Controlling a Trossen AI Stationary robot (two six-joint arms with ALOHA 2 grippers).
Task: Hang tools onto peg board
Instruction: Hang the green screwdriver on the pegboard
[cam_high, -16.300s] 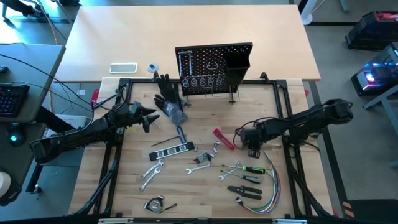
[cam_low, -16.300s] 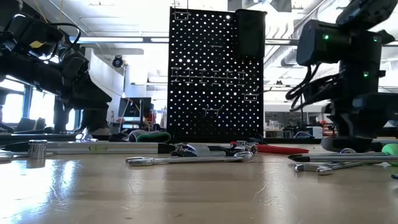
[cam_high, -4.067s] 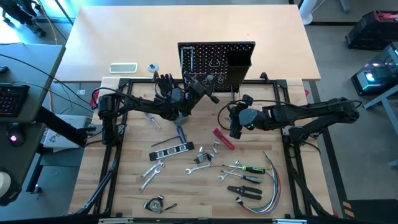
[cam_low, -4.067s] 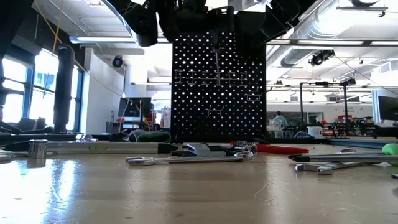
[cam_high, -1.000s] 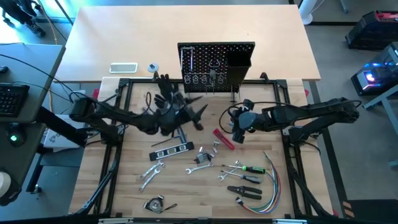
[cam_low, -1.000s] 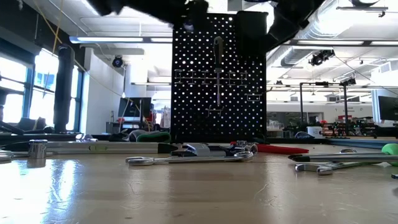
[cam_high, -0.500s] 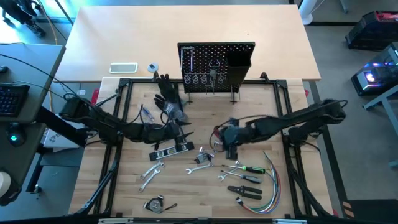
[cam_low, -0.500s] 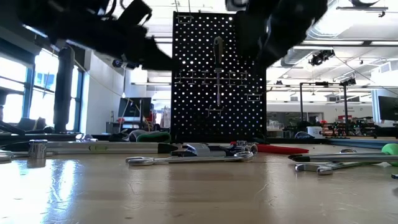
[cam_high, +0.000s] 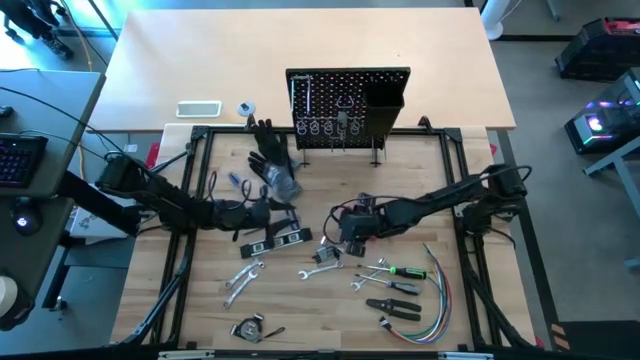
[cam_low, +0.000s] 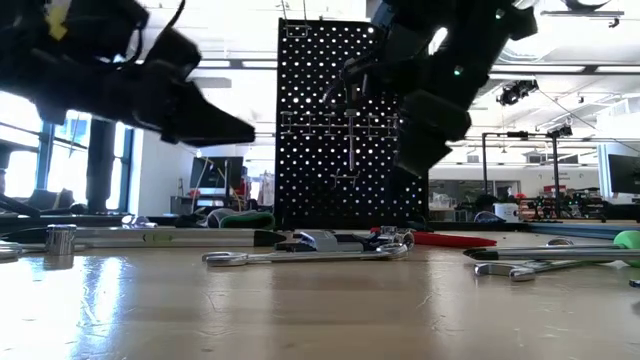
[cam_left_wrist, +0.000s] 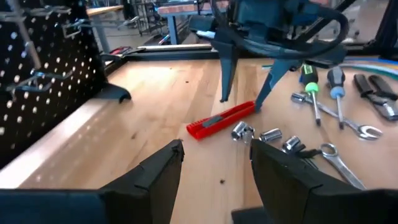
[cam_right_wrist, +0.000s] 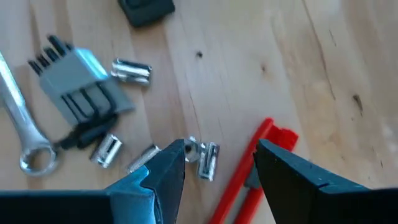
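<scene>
- The peg board (cam_high: 347, 105) stands upright at the far edge of the desk (cam_high: 400, 330), with a screwdriver-like tool (cam_low: 351, 110) hanging on its face and the black box bin (cam_high: 383, 108) on one side.
- The left end effector (cam_high: 283, 212) hovers over the desk in front of the peg board, fingers (cam_left_wrist: 155, 171) apart and nothing between them.
- It sits well above the black level (cam_high: 278, 238), which lies flat on the wood.
- The right end effector (cam_high: 340, 228) is lower, in front of the peg board and close to the left one, fingers (cam_right_wrist: 163, 163) spread and empty.
- Right under it lie the red-handled tool (cam_right_wrist: 245, 175) and a few loose silver sockets (cam_right_wrist: 205, 157).
- More tools wait on the desk farther from the peg board: silver wrenches (cam_high: 243, 276), green-handled screwdriver (cam_high: 395, 271), pliers (cam_high: 393, 309).
- The black glove (cam_high: 270, 155) lies just in front of the peg board's left end.
</scene>
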